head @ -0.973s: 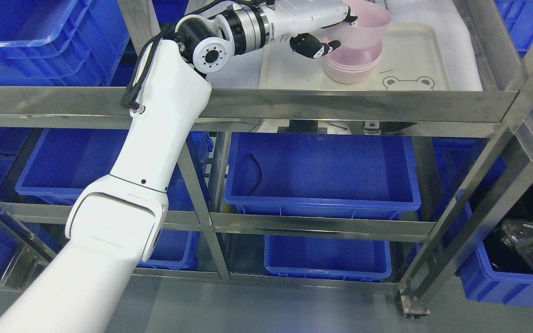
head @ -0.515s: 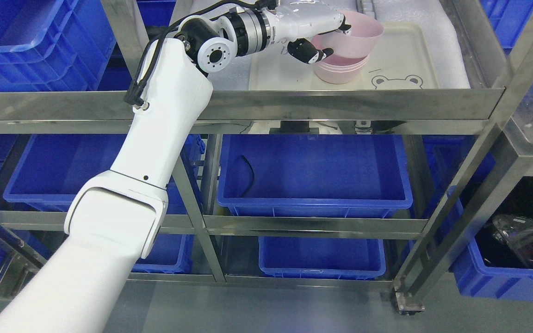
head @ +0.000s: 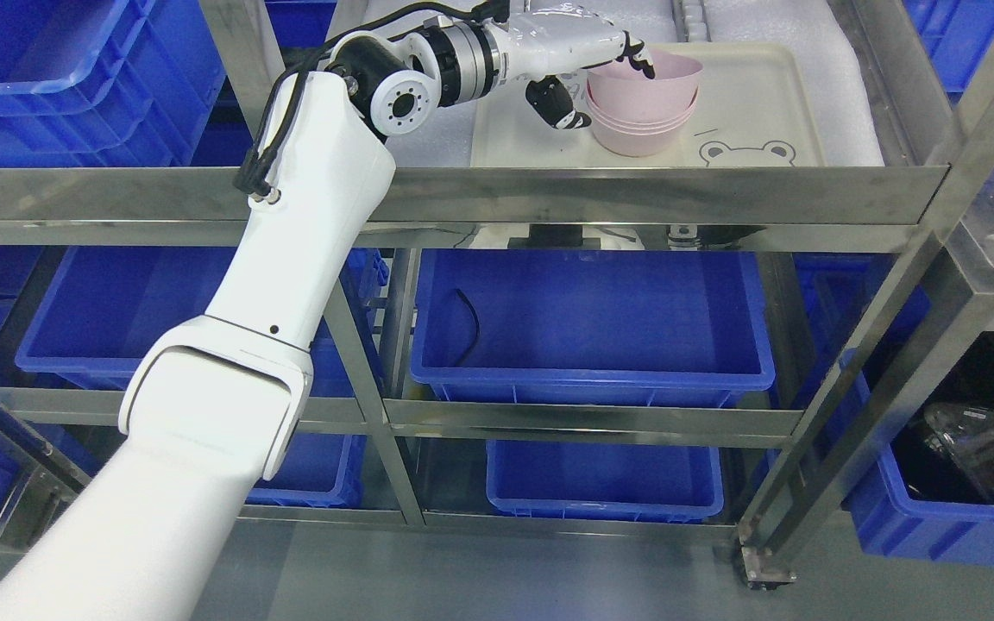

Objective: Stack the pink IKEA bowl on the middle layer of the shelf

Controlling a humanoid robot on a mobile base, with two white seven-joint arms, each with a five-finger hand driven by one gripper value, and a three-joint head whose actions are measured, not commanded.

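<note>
- Left arm comes up from the lower left and reaches over the steel rail onto the shelf [head: 497, 194]. Right arm isn't in frame at all.
- Left hand [head: 588, 73] is at the near-left side of the bowl stack: one dark fingertip hooked over the top bowl's rim, the thumb side just beside the stack lower down. Looks to me like a let-go rather than a pinch on the rim, with the thumb clear of the bowl.
- Top bowl [head: 645, 79] is sitting nested in the pink stack [head: 640, 129], level, rims lined up. So I'd call the stacking itself basically done.
- The stack stands on the cream tray [head: 764, 95], left of the little bear print.
- What's left, I reckon: lift clear of the rim without tipping the bowl, pull the arm out.
</note>
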